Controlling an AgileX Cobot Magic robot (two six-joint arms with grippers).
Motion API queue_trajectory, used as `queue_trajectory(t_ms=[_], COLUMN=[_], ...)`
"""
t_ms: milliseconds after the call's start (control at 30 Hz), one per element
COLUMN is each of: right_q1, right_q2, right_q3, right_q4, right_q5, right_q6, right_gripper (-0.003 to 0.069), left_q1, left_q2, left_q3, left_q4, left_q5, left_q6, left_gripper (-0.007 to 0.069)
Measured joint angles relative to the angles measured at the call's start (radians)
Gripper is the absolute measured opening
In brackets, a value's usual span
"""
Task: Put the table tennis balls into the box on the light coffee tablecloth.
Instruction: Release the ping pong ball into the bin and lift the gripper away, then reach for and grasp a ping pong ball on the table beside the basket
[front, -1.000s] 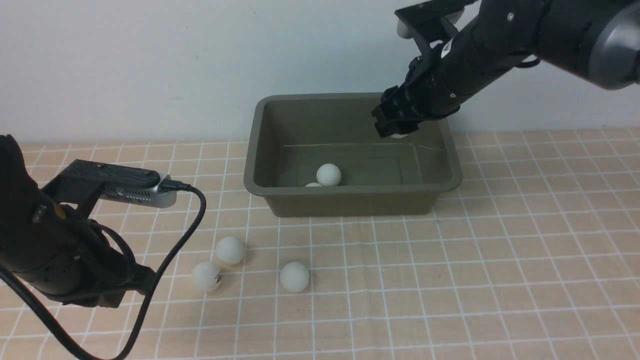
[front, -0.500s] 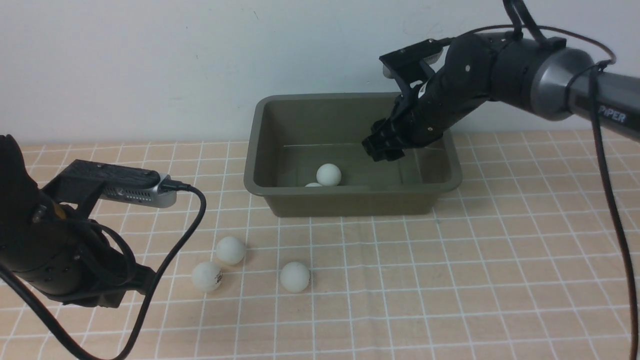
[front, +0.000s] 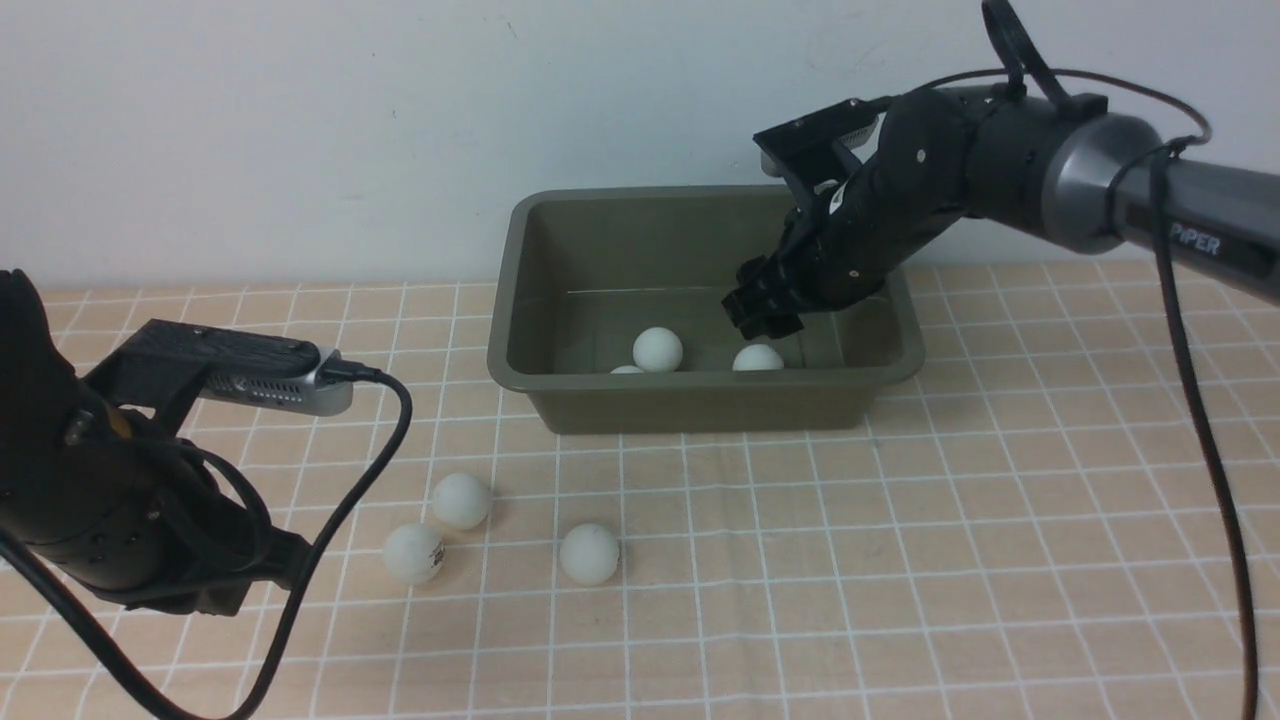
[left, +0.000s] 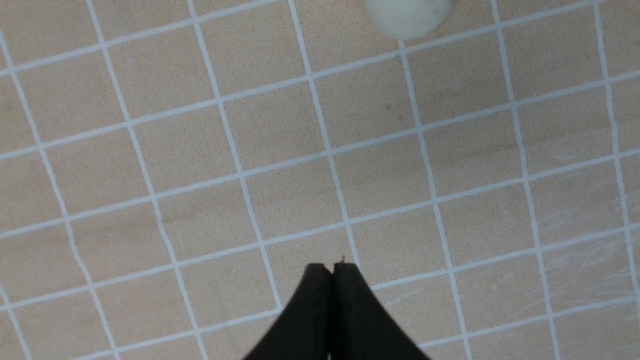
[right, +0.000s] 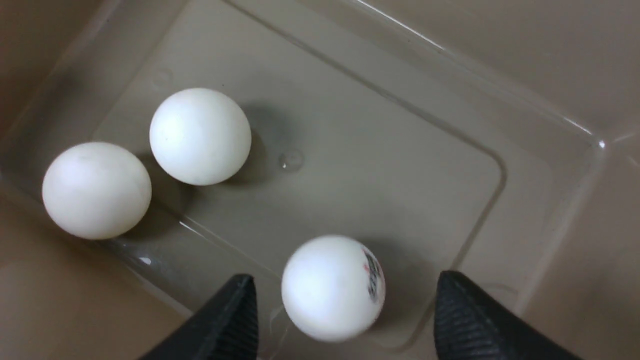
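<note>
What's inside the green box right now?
Three table tennis balls lie on the box floor: two close together, and a printed ball beneath the open right gripper. The right arm and the box's near wall cover part of the floor.

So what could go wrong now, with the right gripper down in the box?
1. The marked ball lies right under the open right gripper; a skewed retreat could knock it.
2. On the tablecloth, two loose balls sit close together; grasping one may roll the other.
</note>
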Motion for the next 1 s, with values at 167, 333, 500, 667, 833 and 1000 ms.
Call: queue_trajectory(t_ms=[167, 333, 500, 667, 833, 1000], right_q1=[0.0, 0.0, 0.0, 0.0, 0.0, 0.0], right_q2=[-0.019, -0.122, -0.242, -0.351, -0.441, -0.55], right_q3=[-0.068, -0.215, -0.272, -0.273, -0.273, -0.273], right_q4=[-0.073, -0.204, -0.278, -0.301, -0.305, -0.324], right_q5=[0.072, 0.189, 0.256, 0.349, 0.451, 0.477], right_q6=[0.0, 0.0, 0.001, 0.021, 0.04, 0.043], right_gripper=[0.0403, 0.0198, 0.0015, -0.0016, -0.0017, -0.0017], left_q1=[0.0, 0.0, -0.022, -0.143, -0.248, -0.235], left_q2=[0.0, 0.0, 0.0, 0.0, 0.0, 0.0], left_q3=[0.0, 0.0, 0.0, 0.0, 0.0, 0.0], left_q4=[-0.036, -0.24, -0.484, -0.496, -0.234, 0.105], left_q5=[-0.038, -0.106, -0.132, -0.159, -0.218, -0.248], left_q6=[0.028, 0.225, 0.495, 0.567, 0.333, -0.085], left_gripper=[-0.0069, -0.0069, -0.0069, -0.0069, -0.0069, -0.0069])
